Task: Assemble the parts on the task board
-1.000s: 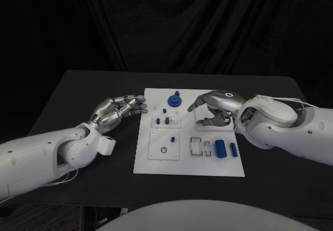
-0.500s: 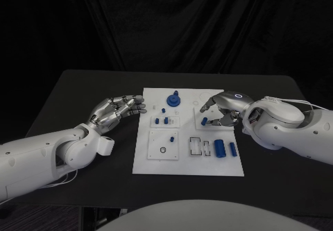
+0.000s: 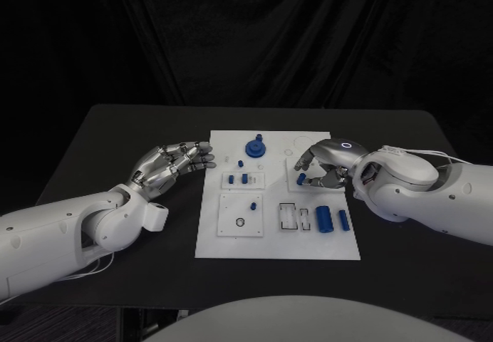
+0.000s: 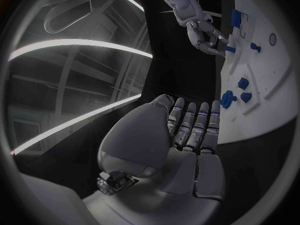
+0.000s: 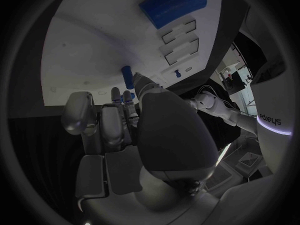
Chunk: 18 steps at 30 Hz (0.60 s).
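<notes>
Right hand (image 3: 320,167) shifted slightly toward board centre, reaching around small blue peg (image 3: 301,180) | left hand (image 3: 174,163) empty, fingers apart.

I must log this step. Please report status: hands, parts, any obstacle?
Left hand open, beside task board. Right hand reaches around small blue part over board. No obstacle seen.

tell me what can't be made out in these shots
- Head view: the right hand has its thumb and fingers around the small blue peg, but whether it grips the peg is unclear.
- Right wrist view: its own palm hides the fingertips at that peg.
- Head view: markings on the white task board are too small to read.
</notes>
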Tool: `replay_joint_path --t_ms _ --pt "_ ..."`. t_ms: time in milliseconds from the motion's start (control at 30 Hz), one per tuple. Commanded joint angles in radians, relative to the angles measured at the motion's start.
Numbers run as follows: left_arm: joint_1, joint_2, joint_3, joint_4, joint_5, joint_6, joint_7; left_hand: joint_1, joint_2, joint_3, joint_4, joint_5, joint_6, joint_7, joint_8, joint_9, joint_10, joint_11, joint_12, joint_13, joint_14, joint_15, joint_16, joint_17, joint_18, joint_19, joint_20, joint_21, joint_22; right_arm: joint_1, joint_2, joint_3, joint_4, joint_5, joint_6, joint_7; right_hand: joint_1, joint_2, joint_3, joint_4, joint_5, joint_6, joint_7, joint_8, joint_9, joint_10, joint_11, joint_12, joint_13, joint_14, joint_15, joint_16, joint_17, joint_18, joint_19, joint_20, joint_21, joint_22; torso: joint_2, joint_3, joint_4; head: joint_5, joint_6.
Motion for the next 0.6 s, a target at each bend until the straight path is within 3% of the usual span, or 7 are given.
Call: replay_joint_path --t_ms 33,200,467,600 --pt "-0.003 0.002 0.001 0.001 0.003 0.019 0.022 0.0 0.003 0.008 0.0 0.004 0.001 0.006 0.004 -0.001 -0.003 0.006 0.006 -0.001 -0.005 -0.002 0.005 -0.001 -0.003 0.009 0.001 0.006 0.001 -0.006 0.007 0.001 -0.005 -0.012 -0.027 0.009 0.017 0.001 0.018 -0.005 0.025 0.019 0.002 0.012 0.003 0.016 -0.002 0.002 -0.003 0.003 -0.008 0.003 0.004 -0.011 0.004 -0.005 0.006 0.141 -0.001 -0.0008 -0.0016 0.001 0.0" --pt "-0.005 0.004 0.001 0.0 0.003 0.021 0.021 0.0 0.003 0.008 0.0 0.004 0.001 0.006 0.004 -0.001 -0.003 0.006 0.006 -0.001 -0.005 -0.002 0.005 -0.001 -0.003 0.009 0.001 0.006 0.001 -0.014 0.024 0.001 -0.021 -0.012 -0.025 0.017 0.027 0.002 0.039 -0.012 0.043 0.033 0.003 0.018 0.006 0.031 -0.004 -0.005 -0.007 0.003 -0.01 0.003 0.004 -0.011 0.005 -0.007 0.006 0.142 -0.001 -0.0014 -0.0006 -0.001 0.0" --pt "-0.007 0.004 0.001 -0.004 0.003 0.024 0.018 0.0 0.003 0.01 -0.001 0.004 0.001 0.006 0.004 -0.001 -0.003 0.007 0.007 -0.001 -0.005 -0.002 0.005 -0.001 -0.003 0.009 0.0 0.006 0.001 -0.029 0.039 0.001 -0.043 -0.034 -0.022 0.02 0.042 -0.002 0.072 -0.026 0.058 0.063 0.008 0.032 0.016 0.067 -0.011 -0.008 -0.008 0.001 -0.016 0.001 -0.001 -0.01 0.004 -0.012 0.005 0.142 -0.001 -0.0011 -0.0018 0.007 0.0" --pt "-0.008 0.003 0.001 -0.005 0.003 0.025 0.018 0.0 0.004 0.01 -0.001 0.005 0.001 0.006 0.004 -0.002 -0.003 0.007 0.007 -0.001 -0.006 -0.002 0.005 -0.001 -0.003 0.008 0.0 0.006 0.001 -0.032 0.041 0.001 -0.045 -0.037 -0.024 0.022 0.042 -0.005 0.086 -0.034 0.06 0.098 0.015 0.052 0.03 0.098 -0.022 -0.001 -0.003 0.002 -0.024 0.001 -0.001 -0.01 0.004 -0.019 0.007 0.142 -0.002 -0.0015 -0.0008 0.007 0.0"
